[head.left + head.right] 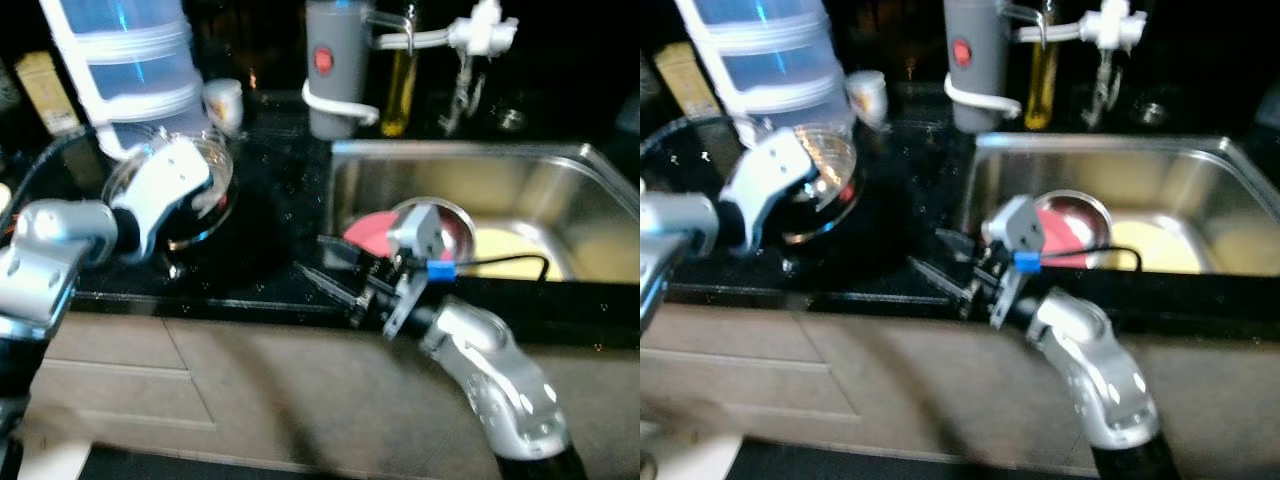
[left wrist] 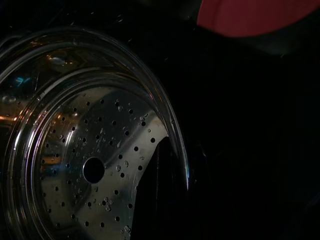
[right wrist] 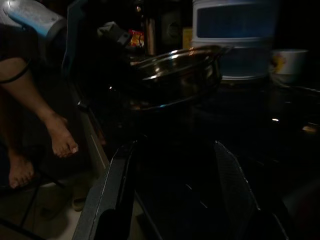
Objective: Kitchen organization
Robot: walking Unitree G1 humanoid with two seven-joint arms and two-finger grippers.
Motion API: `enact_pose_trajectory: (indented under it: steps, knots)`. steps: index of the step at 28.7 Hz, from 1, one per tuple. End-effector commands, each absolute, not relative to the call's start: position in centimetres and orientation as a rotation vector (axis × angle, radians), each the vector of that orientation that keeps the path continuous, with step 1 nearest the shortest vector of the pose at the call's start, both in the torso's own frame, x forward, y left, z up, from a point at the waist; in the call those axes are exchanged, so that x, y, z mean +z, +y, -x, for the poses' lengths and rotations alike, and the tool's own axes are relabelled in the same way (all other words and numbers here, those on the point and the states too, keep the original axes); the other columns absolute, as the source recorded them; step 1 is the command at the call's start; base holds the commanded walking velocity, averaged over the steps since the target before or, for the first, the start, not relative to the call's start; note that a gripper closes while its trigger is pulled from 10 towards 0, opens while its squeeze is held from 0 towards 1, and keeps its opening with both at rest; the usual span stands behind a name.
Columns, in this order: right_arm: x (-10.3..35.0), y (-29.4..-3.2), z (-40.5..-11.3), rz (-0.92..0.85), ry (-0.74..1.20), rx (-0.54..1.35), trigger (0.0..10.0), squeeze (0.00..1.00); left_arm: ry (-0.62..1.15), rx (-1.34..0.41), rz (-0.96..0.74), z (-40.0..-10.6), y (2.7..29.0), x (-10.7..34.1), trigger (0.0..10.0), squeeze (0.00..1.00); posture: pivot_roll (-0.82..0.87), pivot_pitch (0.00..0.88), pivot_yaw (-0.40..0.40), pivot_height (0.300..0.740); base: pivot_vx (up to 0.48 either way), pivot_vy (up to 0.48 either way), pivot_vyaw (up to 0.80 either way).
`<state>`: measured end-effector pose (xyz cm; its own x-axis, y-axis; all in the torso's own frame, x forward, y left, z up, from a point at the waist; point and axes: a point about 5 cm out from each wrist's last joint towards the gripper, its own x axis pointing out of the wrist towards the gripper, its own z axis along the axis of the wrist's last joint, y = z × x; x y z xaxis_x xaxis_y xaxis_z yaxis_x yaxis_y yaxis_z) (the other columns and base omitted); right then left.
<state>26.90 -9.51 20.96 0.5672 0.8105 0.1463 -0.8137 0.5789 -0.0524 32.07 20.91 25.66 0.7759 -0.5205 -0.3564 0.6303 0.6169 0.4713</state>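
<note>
The round perforated steel strainer bowl (image 1: pixel 190 195) was left of centre against the black countertop (image 1: pixel 270 240), the left gripper (image 1: pixel 200 195) reaching into it, grip state unclear in the dark. The right gripper (image 1: pixel 335 270), open and empty, hovered mid-frame beside the steel sink (image 1: pixel 560 190). Probably best to steady the rim before moving it further

I'm in a home kitchen: steel sink (image 1: pixel 520 190), tap (image 1: pixel 470 40), oil bottle (image 1: pixel 398 90), black tabletop (image 1: pixel 280 200), drawers (image 1: pixel 120 390) below.
</note>
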Motion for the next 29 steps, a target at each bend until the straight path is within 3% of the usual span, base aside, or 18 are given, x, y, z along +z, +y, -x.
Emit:
enact_pose_trajectory:
  steps: [1,7,14,29]
  knots:
    - [20.90,-9.73,-27.24,-0.043,-0.154,0.931,10.0,0.00,0.171,-0.664,-0.632,-32.04,20.83,26.25,10.0,0.00,-0.10,0.000,0.035,0.740,0.000,-0.424,0.00]
    - [21.01,-9.81,-27.36,-0.048,-0.157,0.917,10.0,0.00,0.172,-0.663,-0.635,-32.03,20.87,26.27,10.0,0.00,-0.10,0.000,0.036,0.740,0.000,-0.424,0.00]
    - [20.78,-9.82,-27.44,-0.031,-0.135,0.908,10.0,0.00,0.170,-0.665,-0.637,-32.03,20.89,26.29,10.0,0.00,-0.10,0.000,0.037,0.740,0.000,-0.422,-0.68]
    - [20.99,-10.13,-27.55,-0.034,-0.156,0.885,10.0,0.00,0.175,-0.636,-0.665,-32.59,21.04,26.10,10.0,0.00,-0.11,0.000,0.040,0.740,0.000,0.000,-0.09]
